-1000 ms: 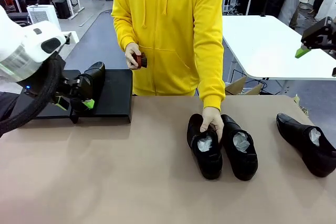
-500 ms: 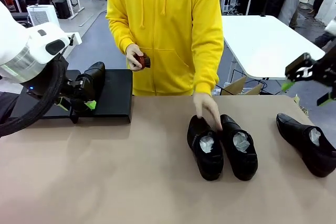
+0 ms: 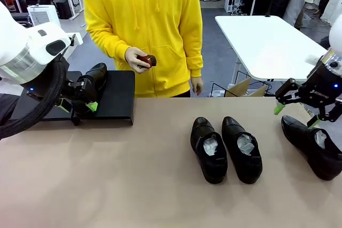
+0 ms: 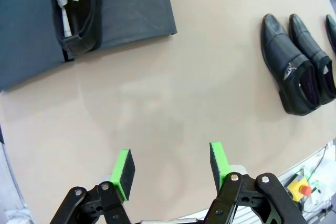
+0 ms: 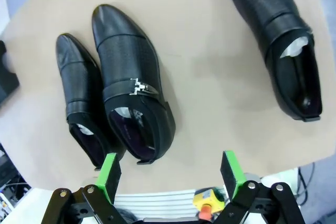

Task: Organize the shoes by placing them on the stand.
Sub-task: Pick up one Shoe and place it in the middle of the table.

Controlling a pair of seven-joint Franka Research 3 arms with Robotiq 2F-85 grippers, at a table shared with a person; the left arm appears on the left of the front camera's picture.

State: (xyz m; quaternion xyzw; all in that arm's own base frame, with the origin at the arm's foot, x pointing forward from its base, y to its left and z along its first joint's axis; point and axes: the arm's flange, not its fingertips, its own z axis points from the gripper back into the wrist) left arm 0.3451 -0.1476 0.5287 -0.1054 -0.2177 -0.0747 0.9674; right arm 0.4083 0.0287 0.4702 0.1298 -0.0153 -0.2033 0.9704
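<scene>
left gripper (image 4: pixel 170 167): I'm holding it open, empty; glossy black leather shoe (image 4: pixel 76 17) lying well ahead on matte black flat stand (image 4: pixel 134 9).
right gripper (image 3: pixel 295 116): hanging open near second shoe (image 3: pixel 312 145), at table's right edge.

The right tool (image 5: pixel 169 174) holds its green pads (image 5: pixel 108 176) wide apart with nothing between them, over the tan tabletop (image 5: pixel 210 98). Two black shoes (image 5: pixel 121 61) lie side by side at the left, touching, the larger-looking one bearing a silver buckle (image 5: pixel 139 86). A third shoe (image 5: pixel 273 24) lies well apart at the upper right, with white paper (image 5: pixel 293 48) in its opening.
</scene>
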